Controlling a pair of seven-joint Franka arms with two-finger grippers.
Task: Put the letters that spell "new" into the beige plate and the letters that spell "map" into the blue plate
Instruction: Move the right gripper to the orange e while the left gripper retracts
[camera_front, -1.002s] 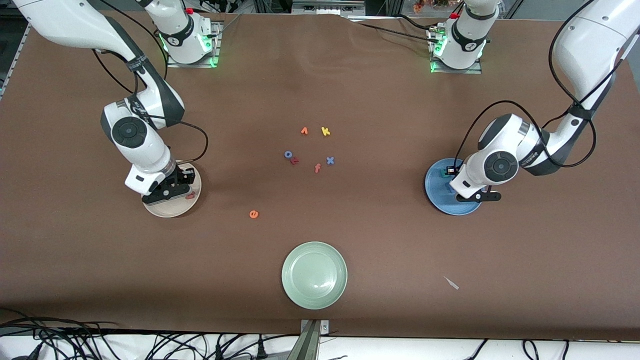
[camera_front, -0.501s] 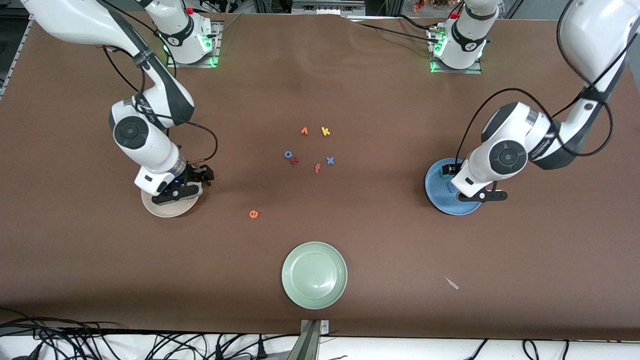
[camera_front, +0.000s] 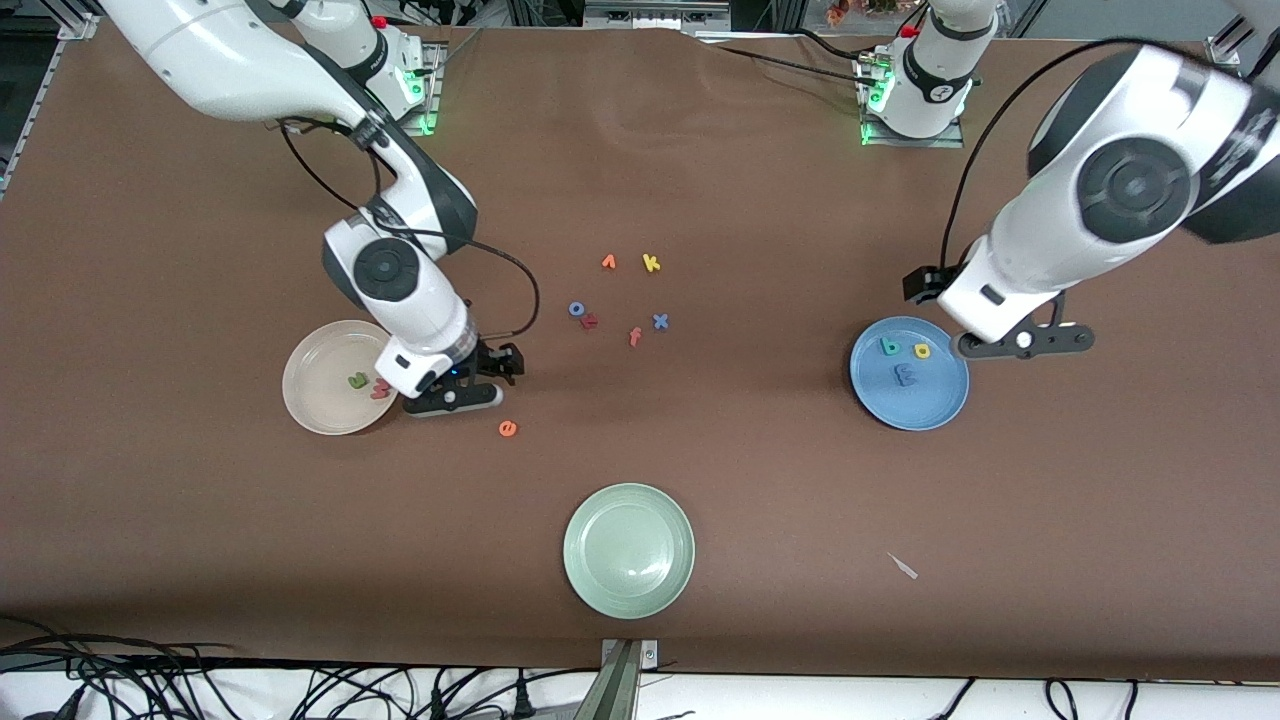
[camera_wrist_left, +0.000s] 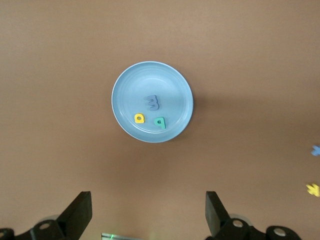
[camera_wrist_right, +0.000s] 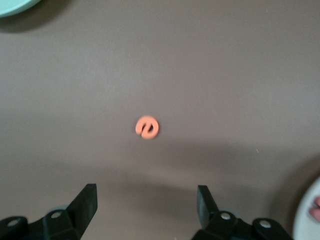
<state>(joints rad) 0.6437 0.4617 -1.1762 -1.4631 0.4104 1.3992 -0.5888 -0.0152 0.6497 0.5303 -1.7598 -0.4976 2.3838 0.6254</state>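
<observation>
Right wrist view: open right end effector (camera_wrist_right: 145, 207) hovers by the round orange foam "e" (camera_wrist_right: 147, 127); left wrist view: open left end effector (camera_wrist_left: 147, 220) hangs near the round blue plate (camera_wrist_left: 125, 80).

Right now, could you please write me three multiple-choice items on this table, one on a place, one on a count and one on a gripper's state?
1. Where does the orange "e" lie?
A. in the beige plate
B. on the bare table, beside the beige plate
C. in the pale green plate

2. How many letters lie in the blue plate?
A. one
B. two
C. three

3. How is the right gripper?
A. open and empty
B. shut on the orange "e"
C. shut on the green "n"

Answers:
1 B: the "e" sits on the brown table between the beige plate and the pale green plate.
2 C: the blue "m", yellow "p" and teal "a" lie in it.
3 A: its fingers stand apart in the right wrist view, nothing between them.
</observation>
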